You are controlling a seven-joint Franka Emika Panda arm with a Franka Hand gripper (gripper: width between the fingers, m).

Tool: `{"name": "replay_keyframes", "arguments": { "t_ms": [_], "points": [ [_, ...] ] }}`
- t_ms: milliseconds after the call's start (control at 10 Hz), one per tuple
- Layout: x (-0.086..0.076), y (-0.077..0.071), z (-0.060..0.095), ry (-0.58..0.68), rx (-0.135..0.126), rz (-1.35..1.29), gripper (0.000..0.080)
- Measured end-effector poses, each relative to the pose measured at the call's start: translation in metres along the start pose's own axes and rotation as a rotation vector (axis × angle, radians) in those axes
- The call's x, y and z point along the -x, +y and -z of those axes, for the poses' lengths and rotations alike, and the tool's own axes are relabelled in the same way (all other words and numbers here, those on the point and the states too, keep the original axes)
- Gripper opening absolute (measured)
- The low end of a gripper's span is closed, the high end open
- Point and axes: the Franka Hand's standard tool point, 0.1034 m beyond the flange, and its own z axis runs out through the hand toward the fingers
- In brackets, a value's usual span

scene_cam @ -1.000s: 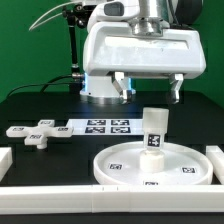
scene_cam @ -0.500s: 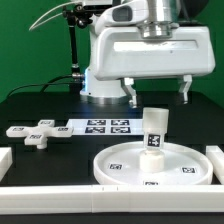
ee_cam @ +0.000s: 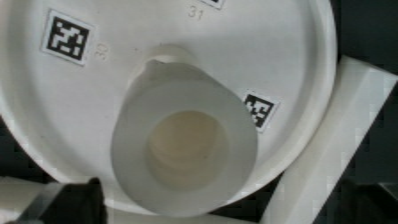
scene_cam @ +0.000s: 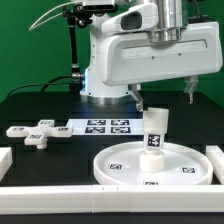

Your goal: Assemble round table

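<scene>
The round disc (scene_cam: pixel 150 165) lies flat at the front on the exterior view's right. The short cylinder leg (scene_cam: pixel 155 132) stands upright on its central hub. My gripper (scene_cam: pixel 163 94) hangs just above the leg, jaws spread wide, open and holding nothing. The cross-shaped foot (scene_cam: pixel 38 133) lies apart on the exterior view's left. The wrist view looks down on the leg's hollow top (ee_cam: pixel 183 145) and the tagged disc (ee_cam: pixel 196 40). Two dark fingertips show at the frame's edge.
The marker board (scene_cam: pixel 100 127) lies behind the disc, between it and the foot. White border bars run along the front (scene_cam: pixel 55 198), the left (scene_cam: pixel 5 158) and the right (scene_cam: pixel 214 160); one also shows in the wrist view (ee_cam: pixel 347 130). The robot base stands behind.
My gripper has sunk slightly and drifted toward the exterior view's right, staying open. The leg stays upright on the disc; the foot has not moved.
</scene>
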Motion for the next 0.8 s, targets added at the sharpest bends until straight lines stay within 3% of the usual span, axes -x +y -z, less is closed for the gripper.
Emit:
{"name": "replay_keyframes", "arguments": {
  "t_ms": [400,800],
  "points": [
    [0.004,0.007,-0.004,0.011,0.029,-0.028,0.0649],
    [0.013,0.018,-0.024,0.033,0.039,-0.002,0.0649]
  ]
}}
